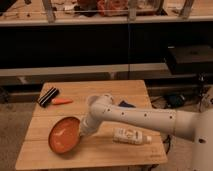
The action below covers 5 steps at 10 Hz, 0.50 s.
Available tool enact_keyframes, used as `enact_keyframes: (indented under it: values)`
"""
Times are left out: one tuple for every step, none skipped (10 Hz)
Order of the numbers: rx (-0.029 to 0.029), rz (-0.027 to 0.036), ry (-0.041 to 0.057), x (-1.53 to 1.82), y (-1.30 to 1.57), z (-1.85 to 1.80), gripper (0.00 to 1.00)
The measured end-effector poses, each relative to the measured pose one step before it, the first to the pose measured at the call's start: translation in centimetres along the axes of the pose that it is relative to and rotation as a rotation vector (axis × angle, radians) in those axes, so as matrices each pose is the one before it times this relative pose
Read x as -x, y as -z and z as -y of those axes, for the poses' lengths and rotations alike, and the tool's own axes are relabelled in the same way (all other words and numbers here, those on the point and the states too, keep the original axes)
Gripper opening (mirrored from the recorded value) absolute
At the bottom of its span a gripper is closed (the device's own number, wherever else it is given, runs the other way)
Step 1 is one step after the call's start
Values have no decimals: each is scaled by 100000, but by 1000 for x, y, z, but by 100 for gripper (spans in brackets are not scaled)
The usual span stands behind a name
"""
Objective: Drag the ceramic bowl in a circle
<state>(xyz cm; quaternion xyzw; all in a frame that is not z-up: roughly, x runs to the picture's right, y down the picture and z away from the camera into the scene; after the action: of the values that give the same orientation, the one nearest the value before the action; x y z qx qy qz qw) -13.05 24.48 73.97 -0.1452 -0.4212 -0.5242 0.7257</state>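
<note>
Gripper point(83, 133) low over wooden table point(100, 152), at right rim of ceramic bowl point(64, 134); tip hidden behind white wrist housing. Contact with bowl rim apparent, exact grip not visible. Bowl directly left of gripper, near front-left part of table, tilted, paler inside facing up and toward camera. White arm point(140, 117) running from gripper up to an elbow, then right across table toward robot body at frame edge. White bottle point(132, 135) lying on its side just right of gripper, under the arm, apart from bowl. Small orange carrot-like piece point(62, 101) well behind and left of gripper, beside dark ribbed brush-like item point(48, 96) at back-left corner. Dark blue object point(126, 104) behind arm, right of gripper, partly hidden. Shelving and dark counter beyond table.
</note>
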Motion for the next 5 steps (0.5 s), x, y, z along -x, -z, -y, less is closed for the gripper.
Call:
enact_keyframes:
  values:
    - [-299, 2255, 3787, 1495, -285, 980, 0]
    - [-469, 1574, 3017, 659, -444, 1094, 0]
    - [-461, 729, 2465, 123, -418, 1010, 0]
    - [-663, 89, 2742, -215, -442, 1242, 0]
    - [-751, -223, 2198, -484, -374, 1063, 0]
